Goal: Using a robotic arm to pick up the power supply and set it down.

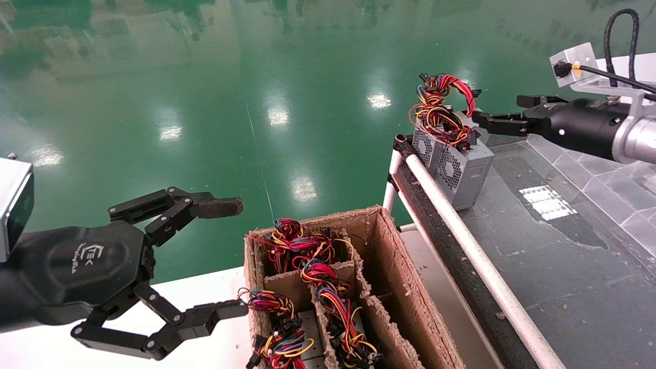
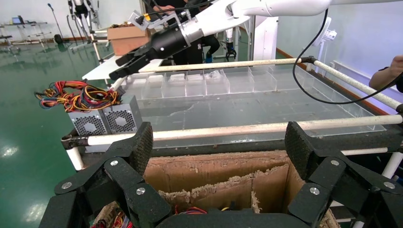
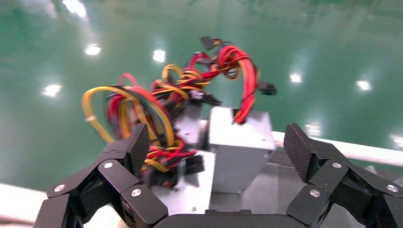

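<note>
- Power supply [image 1: 464, 171]: grey box, honeycomb grilles facing outward, standing at the far left corner of the dark conveyor bed [image 1: 564, 266], hard against the white rail [image 1: 461, 236]. A second grey box stands touching it on the far side. Wire bundle [image 1: 441, 110] heaped on top, looping up and over both.
- Right gripper [image 1: 484, 120]: reaching in over the bed, fingertips at the wire bundle, above the box top. Right wrist view shows the jaws spread wide, wires just beside one finger [image 3: 135, 147], nothing clamped between them.
- Judged step: either closing in for a grasp or just letting go after set-down; cannot tell which.
- If grasping: get the pads onto the metal sides, below the wires. A grip on loose wires would likely let the box swing or slip. Mind the neighbour box; a wide jaw could straddle both.
- If releasing: back straight away, clear of the loops, so no wire snags a finger and tips the box off the rail edge.
- Left gripper [image 1: 225, 259]: jaws wide apart, empty, hovering beside the carton [image 1: 405, 287] with more wired units in its divider cells.
</note>
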Action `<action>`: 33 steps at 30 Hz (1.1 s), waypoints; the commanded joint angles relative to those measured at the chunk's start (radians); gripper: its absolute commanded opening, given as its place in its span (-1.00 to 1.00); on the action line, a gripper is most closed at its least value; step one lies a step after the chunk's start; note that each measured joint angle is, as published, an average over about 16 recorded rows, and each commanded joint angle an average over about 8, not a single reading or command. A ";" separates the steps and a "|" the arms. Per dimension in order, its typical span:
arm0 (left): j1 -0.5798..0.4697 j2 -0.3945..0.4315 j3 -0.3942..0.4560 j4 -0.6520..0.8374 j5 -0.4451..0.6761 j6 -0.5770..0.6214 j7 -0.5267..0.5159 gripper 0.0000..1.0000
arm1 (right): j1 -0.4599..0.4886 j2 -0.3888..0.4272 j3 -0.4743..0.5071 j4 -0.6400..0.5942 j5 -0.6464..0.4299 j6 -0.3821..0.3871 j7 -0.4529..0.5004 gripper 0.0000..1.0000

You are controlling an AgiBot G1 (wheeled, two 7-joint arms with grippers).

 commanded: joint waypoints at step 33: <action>0.000 0.000 0.000 0.000 0.000 0.000 0.000 1.00 | -0.171 0.150 0.148 0.378 0.191 -0.196 0.050 1.00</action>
